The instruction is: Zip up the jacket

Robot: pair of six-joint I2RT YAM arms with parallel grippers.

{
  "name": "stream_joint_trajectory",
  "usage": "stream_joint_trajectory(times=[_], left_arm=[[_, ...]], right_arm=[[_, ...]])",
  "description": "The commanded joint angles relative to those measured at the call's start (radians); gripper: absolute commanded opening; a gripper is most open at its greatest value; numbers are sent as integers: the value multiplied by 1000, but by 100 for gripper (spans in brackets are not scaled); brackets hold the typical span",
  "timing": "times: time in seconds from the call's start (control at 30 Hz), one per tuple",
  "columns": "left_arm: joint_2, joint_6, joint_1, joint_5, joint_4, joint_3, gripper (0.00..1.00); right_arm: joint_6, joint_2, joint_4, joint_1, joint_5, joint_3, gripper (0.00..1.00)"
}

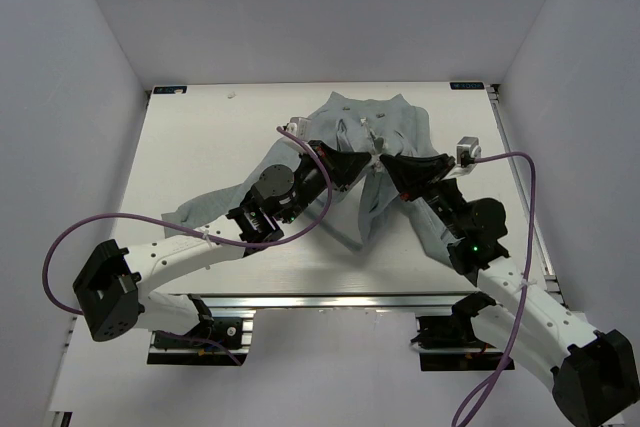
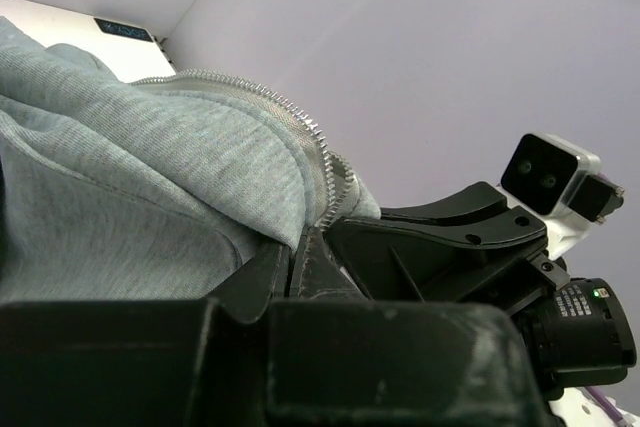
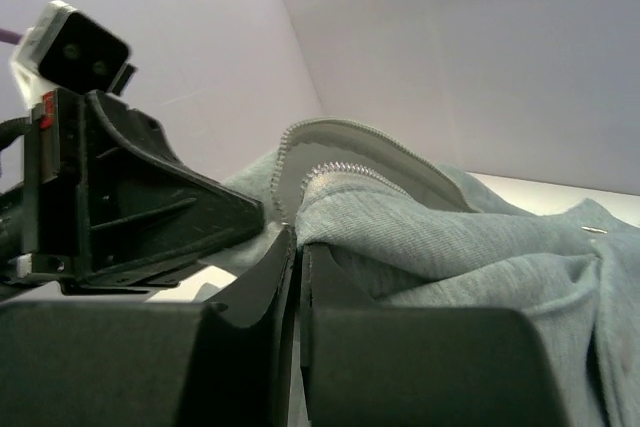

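The light grey jacket (image 1: 375, 127) lies crumpled at the back centre of the table, one sleeve (image 1: 200, 209) trailing to the left. My left gripper (image 1: 352, 169) and right gripper (image 1: 392, 169) meet over its front opening, almost touching. In the left wrist view the left gripper (image 2: 298, 242) is shut on a jacket (image 2: 130, 167) edge lined with zipper teeth (image 2: 300, 117). In the right wrist view the right gripper (image 3: 298, 237) is shut on the other jacket (image 3: 480, 247) edge beside its zipper teeth (image 3: 350, 167). The zipper slider is not visible.
The white table (image 1: 200, 137) is enclosed by grey walls on the left, back and right. Purple cables (image 1: 60, 247) loop off both arms. A metal rail (image 1: 330, 302) runs along the near edge. The right arm (image 1: 470, 227) lies over the jacket's right side.
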Motion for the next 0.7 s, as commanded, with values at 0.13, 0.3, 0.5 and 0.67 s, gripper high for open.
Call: stream_joint_trajectory(times=[0.13, 0.3, 0.5, 0.67], left_arm=[[-26, -13, -13, 52, 9, 35, 0], [-26, -22, -11, 40, 11, 32, 0], [-31, -25, -11, -13, -3, 34, 0], [-35, -18, -11, -32, 11, 34, 0]], right_arm=[[18, -35, 89, -9, 129, -3, 0], [15, -21, 90, -9, 105, 0, 0], [21, -21, 89, -9, 57, 0, 0], [27, -21, 86, -9, 22, 7, 0]])
